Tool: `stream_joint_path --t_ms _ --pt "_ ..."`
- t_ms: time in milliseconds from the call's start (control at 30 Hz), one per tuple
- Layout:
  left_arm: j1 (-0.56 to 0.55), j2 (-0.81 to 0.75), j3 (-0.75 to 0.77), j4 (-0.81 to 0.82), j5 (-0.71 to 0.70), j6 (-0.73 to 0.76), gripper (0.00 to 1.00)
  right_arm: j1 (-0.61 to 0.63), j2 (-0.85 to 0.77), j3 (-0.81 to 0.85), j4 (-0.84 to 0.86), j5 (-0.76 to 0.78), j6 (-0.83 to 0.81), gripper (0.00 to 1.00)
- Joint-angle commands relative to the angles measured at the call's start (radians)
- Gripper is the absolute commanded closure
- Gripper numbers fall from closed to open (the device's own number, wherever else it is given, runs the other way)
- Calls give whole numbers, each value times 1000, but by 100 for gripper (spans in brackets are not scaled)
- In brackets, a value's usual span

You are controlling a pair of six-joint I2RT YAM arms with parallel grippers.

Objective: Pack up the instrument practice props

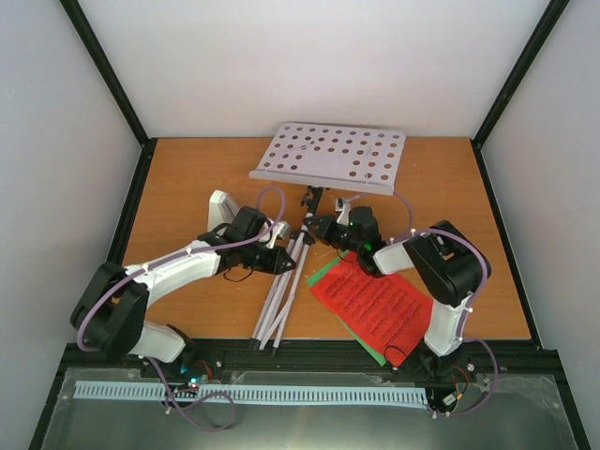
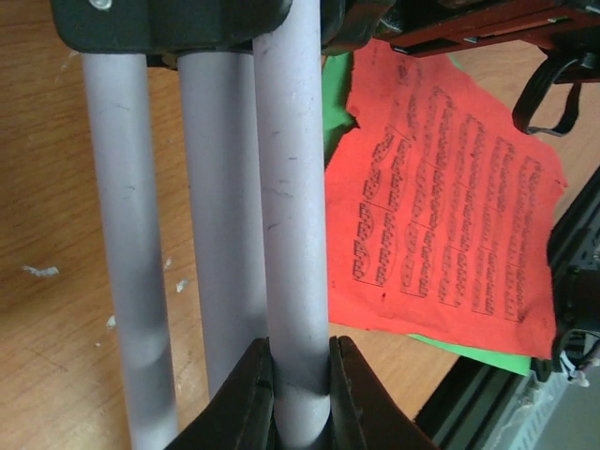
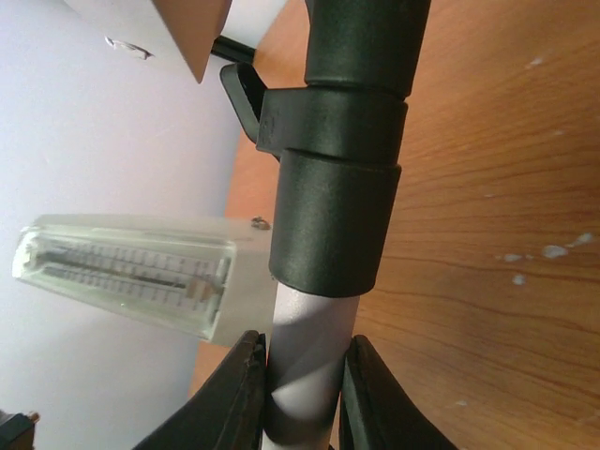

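the white perforated music stand [image 1: 333, 155] is held up over the worktop [image 1: 187, 187]. the left end effector [image 2: 298, 398] is clamped on one silver tripod leg [image 2: 291, 187], the right end effector [image 3: 302, 398] on the shaft [image 3: 305, 342] below a black collar [image 3: 333, 216]. the red sheet-music page [image 1: 375, 305] lies just right of the legs.

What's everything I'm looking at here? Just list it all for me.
music stand: one, white perforated desk, silver legs folded together, held above mid-table
red page: one, red with printed music, near right of the table
green paper: at least one sheet, green, under the red page
metronome: one, whitish, beside the stand's pole
table: one, orange-brown wood
slotted strip: one, pale grey, along the near edge
left arm: one, white and black, jaws shut on a stand leg
right arm: one, black and white, jaws shut on the stand's pole
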Motion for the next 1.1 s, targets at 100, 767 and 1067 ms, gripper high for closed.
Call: stream_joint_path --t_ms 100,767,1067 --pt "3 16 59 245 -40 117 100 6 53 25 38 75 -161 97" --pt "2 72 33 267 -81 77 100 6 40 -20 11 142 -173 59" --pt "3 93 22 274 -104 73 100 5 -71 -103 -36 208 -206 42"
